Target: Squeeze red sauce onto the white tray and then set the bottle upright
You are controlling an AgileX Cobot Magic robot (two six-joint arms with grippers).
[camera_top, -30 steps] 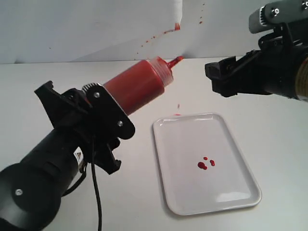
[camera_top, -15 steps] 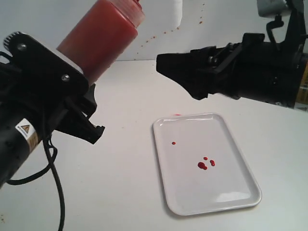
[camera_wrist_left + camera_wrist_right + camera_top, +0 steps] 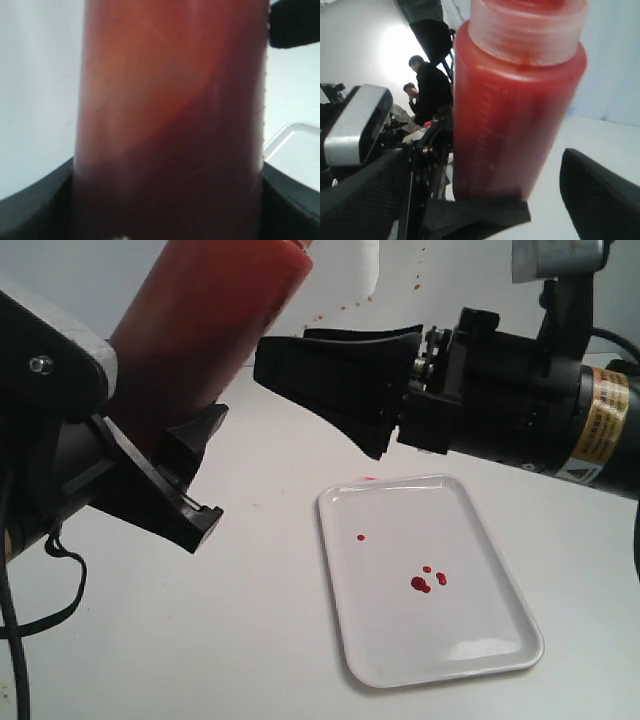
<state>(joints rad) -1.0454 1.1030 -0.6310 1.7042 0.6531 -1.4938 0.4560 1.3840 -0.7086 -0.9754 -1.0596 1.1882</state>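
Observation:
The bottle [image 3: 205,335], full of red sauce, is held high at the left and tilted, with its nozzle above the frame's top edge. My left gripper [image 3: 140,415] is shut on its lower body. In the left wrist view the bottle [image 3: 170,125] fills the picture between the jaws of the left gripper [image 3: 167,205]. My right gripper [image 3: 320,390] is open and points at the bottle from the right without touching it. The right wrist view shows the bottle [image 3: 515,105] ahead, framed by the spread fingers of the right gripper [image 3: 485,170]. The white tray [image 3: 480,635] lies flat and carries small red drops [image 3: 422,583].
Red splashes [image 3: 340,308] mark the white back wall, and a small red spot [image 3: 368,478] lies on the table by the tray's far rim. A black cable [image 3: 30,620] hangs from the left arm. A tray corner [image 3: 295,145] shows beside the bottle.
The left arm has lifted the bottle up and turned it more upright. The right gripper has moved left toward the bottle. One more red drop lies on the tray.

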